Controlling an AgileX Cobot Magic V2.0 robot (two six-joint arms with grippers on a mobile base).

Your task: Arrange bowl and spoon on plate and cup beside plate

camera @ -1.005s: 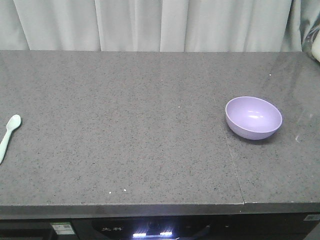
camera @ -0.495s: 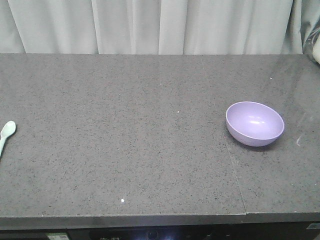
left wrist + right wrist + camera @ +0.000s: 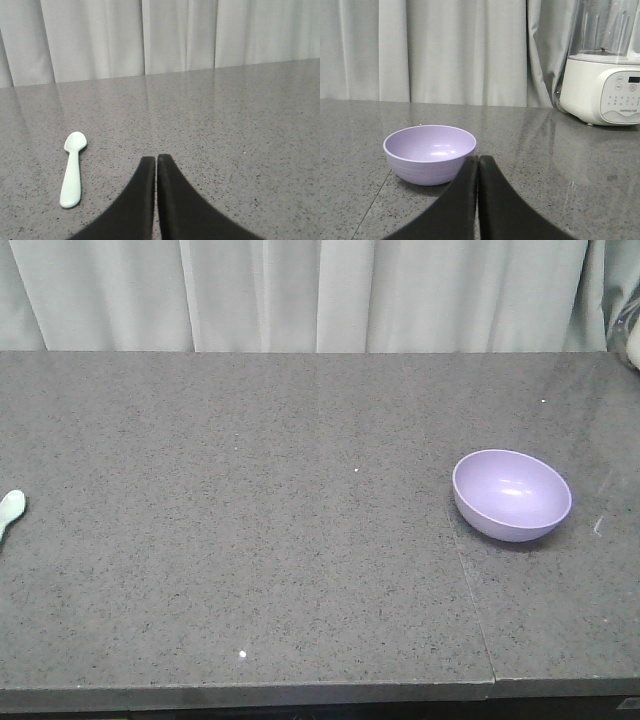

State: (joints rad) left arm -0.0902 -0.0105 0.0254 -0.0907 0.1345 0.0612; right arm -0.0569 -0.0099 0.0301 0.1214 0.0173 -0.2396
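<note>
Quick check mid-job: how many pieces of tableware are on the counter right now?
2. The bowl sits on the right side of the counter; the spoon lies flat at its far left edge. No plate or cup shows in any view; they may be out of frame.

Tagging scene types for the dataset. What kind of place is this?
Probably a kitchen setup, possibly staged: a speckled grey stone counter, a white blender-like appliance standing near one end, and plastic tableware on it, a lavender bowl and a mint spoon. Pale curtains hang behind.
</note>
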